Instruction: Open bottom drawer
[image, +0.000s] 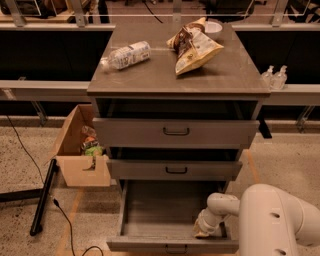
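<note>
Jaws cannot be told apart or together from this view: the gripper (205, 229) is seen only as a pale lump at the end of the white arm (278, 220). It sits low inside the bottom drawer (159, 209), at that drawer's front right corner, just behind the front panel.

That drawer is pulled well out from the grey cabinet (100, 100), its small black handle (176, 248) at the picture's lower edge. Above it, the middle drawer (145, 170) and the top drawer (135, 132) each stand out a little.

On the cabinet top, a plastic bottle (126, 54) lies on its side near the left edge, crumpled snack bags (194, 44) lie toward the back right, and a white bowl (213, 26) sits at the back edge. On the floor left of the cabinet stands an open cardboard box (75, 150).
</note>
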